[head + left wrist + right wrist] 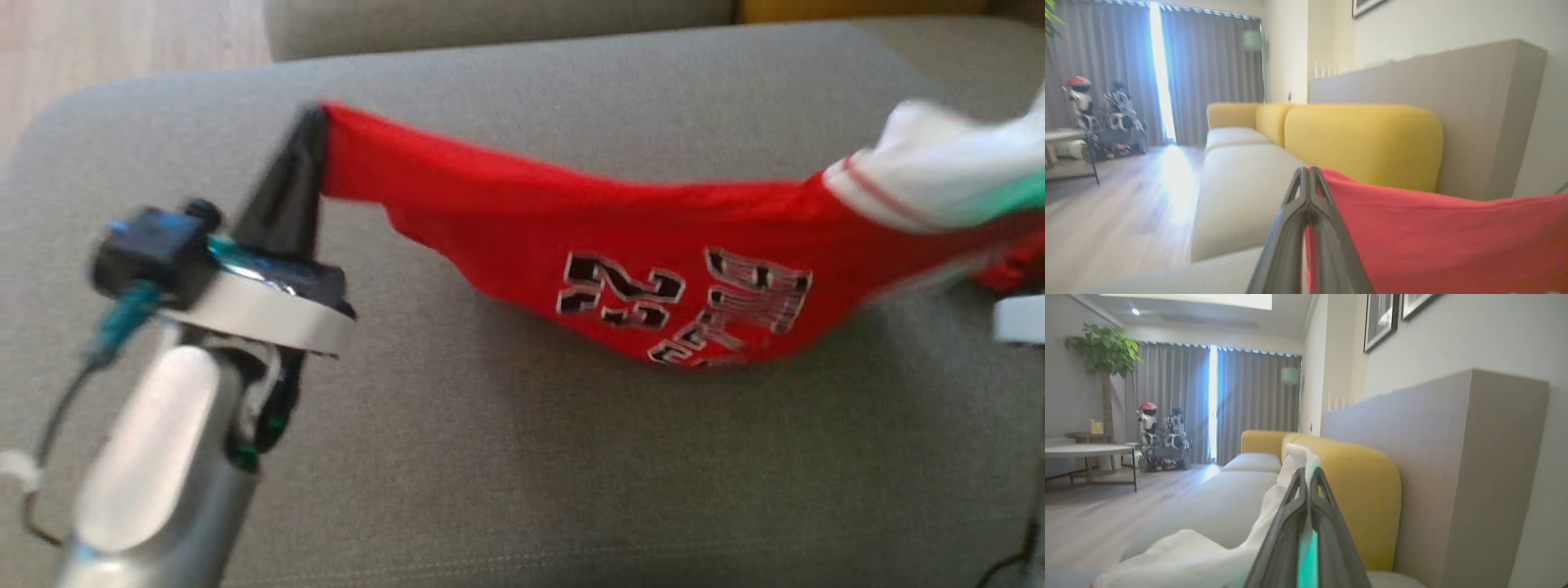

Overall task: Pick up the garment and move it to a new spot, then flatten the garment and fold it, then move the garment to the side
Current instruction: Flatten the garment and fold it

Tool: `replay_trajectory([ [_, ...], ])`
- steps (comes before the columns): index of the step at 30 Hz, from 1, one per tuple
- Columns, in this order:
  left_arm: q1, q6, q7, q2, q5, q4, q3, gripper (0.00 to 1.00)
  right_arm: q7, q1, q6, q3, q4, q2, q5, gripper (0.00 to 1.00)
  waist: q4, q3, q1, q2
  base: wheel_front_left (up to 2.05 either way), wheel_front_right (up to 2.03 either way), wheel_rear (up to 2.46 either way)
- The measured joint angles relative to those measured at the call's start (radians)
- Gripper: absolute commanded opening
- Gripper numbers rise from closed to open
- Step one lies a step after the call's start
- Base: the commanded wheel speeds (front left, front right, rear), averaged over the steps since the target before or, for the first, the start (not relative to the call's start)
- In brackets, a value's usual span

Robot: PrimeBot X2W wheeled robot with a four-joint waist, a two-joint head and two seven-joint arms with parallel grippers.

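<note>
A red jersey (620, 245) with black-and-white lettering and a white sleeve (939, 171) hangs stretched above the grey sofa seat (522, 457). My left gripper (314, 122) is shut on the jersey's left corner, and in the left wrist view its closed fingers (1308, 179) pinch the red cloth (1433, 241). My right gripper (1308, 475) is shut on the white sleeve (1294, 457), with white cloth draped down to its left. The jersey's middle sags; whether it touches the cushion I cannot tell.
Yellow back cushions (1363, 143) line the far side of the sofa, with a grey panel (1412, 457) behind. Wooden floor (1106, 216) lies beyond the sofa's end. A low table (1086, 451) and small robots (1163, 437) stand by the curtains.
</note>
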State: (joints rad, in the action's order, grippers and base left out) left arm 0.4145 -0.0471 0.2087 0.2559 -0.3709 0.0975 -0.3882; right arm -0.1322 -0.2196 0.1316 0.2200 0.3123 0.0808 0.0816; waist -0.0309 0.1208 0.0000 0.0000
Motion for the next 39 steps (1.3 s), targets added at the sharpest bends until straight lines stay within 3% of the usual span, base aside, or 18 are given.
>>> replay_trajectory([
  [7, -0.005, -0.06, -0.117, 0.081, 0.009, -0.313, 0.061, 0.0, -0.055, -0.022, 0.0, 0.015, 0.141, 0.028, 0.025, 0.0, 0.035, -0.043, 0.0, 0.0, 0.0, 0.0, 0.0],
  [13, -0.012, -0.059, -0.165, 0.088, -0.02, -0.332, 0.073, 0.0, -0.081, -0.096, 0.0, -0.002, 0.086, 0.03, 0.077, 0.0, 0.046, -0.021, 0.0, 0.0, 0.0, 0.0, 0.0],
  [17, 0.096, -0.016, -0.17, 0.081, -0.052, -0.208, 0.073, 0.0, -0.088, -0.248, 0.0, -0.052, -0.05, 0.062, 0.125, 0.0, 0.049, 0.019, 0.0, 0.0, 0.0, 0.0, 0.0],
  [20, 0.344, 0.039, -0.148, 0.057, -0.056, -0.002, 0.072, 0.0, -0.072, -0.503, 0.0, -0.13, -0.251, 0.121, 0.156, 0.0, 0.049, 0.072, 0.0, 0.0, 0.0, 0.0, 0.0],
  [24, 0.588, 0.08, -0.093, 0.031, -0.033, 0.24, 0.07, 0.0, 0.012, -0.782, 0.0, -0.187, -0.491, 0.132, 0.178, 0.0, 0.044, 0.12, 0.0001, 0.0, 0.0, 0.0, 0.0],
  [25, 0.588, 0.08, -0.093, 0.031, -0.033, 0.24, 0.07, 0.0, 0.012, -0.782, 0.0, -0.187, -0.491, 0.132, 0.178, 0.0, 0.044, 0.12, 0.0001, 0.0, 0.0, 0.0, 0.0],
  [31, 0.862, 0.11, 0.008, -0.004, 0.001, 0.547, 0.073, 0.0, 0.194, -1.079, 0.0, -0.256, -0.801, 0.113, 0.189, 0.0, 0.031, 0.152, 0.0001, 0.0, 0.0, 0.0, 0.0],
  [35, 0.955, 0.136, 0.031, -0.024, -0.01, 0.707, 0.079, 0.0, 0.209, -1.175, 0.0, -0.301, -1.005, 0.081, 0.187, 0.0, 0.019, 0.177, 0.0, 0.0, 0.0, 0.0, 0.0],
  [39, 0.894, 0.148, 0.032, -0.073, -0.049, 0.879, 0.081, 0.0, 0.21, -1.13, 0.0, -0.374, -1.193, 0.043, 0.194, 0.0, 0.016, 0.197, 0.0, 0.0, 0.0, 0.0, 0.0],
])
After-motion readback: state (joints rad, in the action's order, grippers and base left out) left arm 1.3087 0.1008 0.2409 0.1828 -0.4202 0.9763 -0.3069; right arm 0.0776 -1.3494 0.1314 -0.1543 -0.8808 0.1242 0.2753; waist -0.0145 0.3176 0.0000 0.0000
